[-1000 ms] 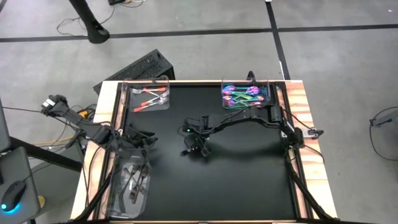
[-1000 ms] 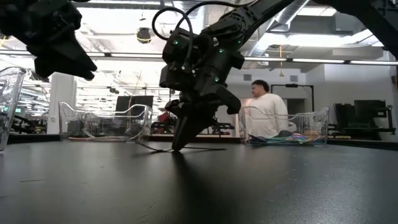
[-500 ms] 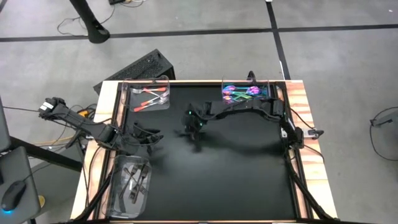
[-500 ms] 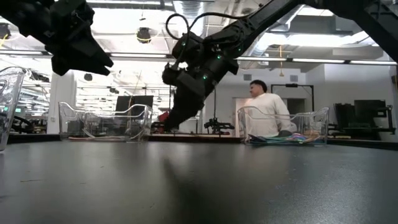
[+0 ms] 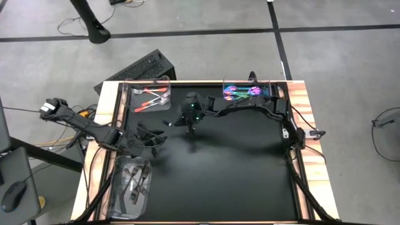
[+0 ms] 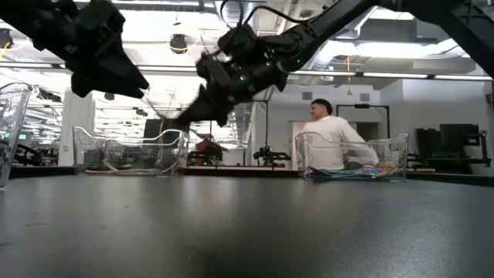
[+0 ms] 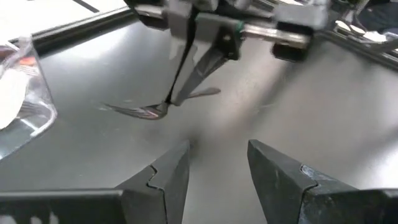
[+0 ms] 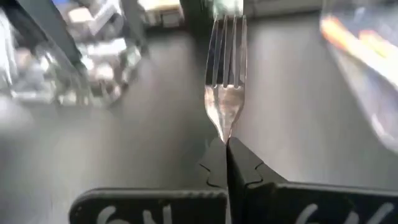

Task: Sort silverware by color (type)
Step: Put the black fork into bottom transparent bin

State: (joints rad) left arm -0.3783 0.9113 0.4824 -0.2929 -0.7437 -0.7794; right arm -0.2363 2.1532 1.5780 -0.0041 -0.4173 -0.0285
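Observation:
My right gripper (image 5: 189, 120) is over the table's far-left middle, shut on a slim greyish fork (image 8: 226, 68) whose tines point away from the wrist; the left wrist view shows the fork (image 7: 152, 110) lifted above the black table. My left gripper (image 7: 214, 168) hovers open and holds nothing, left of the right one and near the table's left edge (image 5: 155, 135). Coppery pieces (image 5: 150, 97) lie in the far-left tray. Iridescent ones (image 5: 242, 94) lie in the far-right tray, and dark ones (image 5: 132, 182) in the near-left tray. My right gripper pinches the fork between its two fingers at the narrow neck (image 8: 225, 138), just behind the tines. The fingers (image 7: 186, 74) come from above, slanting down toward the table's left. The fork is lifted clear and lies roughly level; its handle side is mostly hidden by the fingers.
Three clear plastic trays stand at the table's far-left (image 6: 131, 150), far-right (image 6: 351, 154) and near-left (image 5: 119, 200) parts. The black middle of the table (image 5: 237, 169) shows nothing lying on it. A person in white (image 6: 332, 139) stands in the room beyond the far edge.
My right gripper has lifted the fork off the table's middle and carried it up toward the table's far edge. It has tipped from pointing steeply down to a slant toward the left. My left gripper has drifted a little toward the table's middle.

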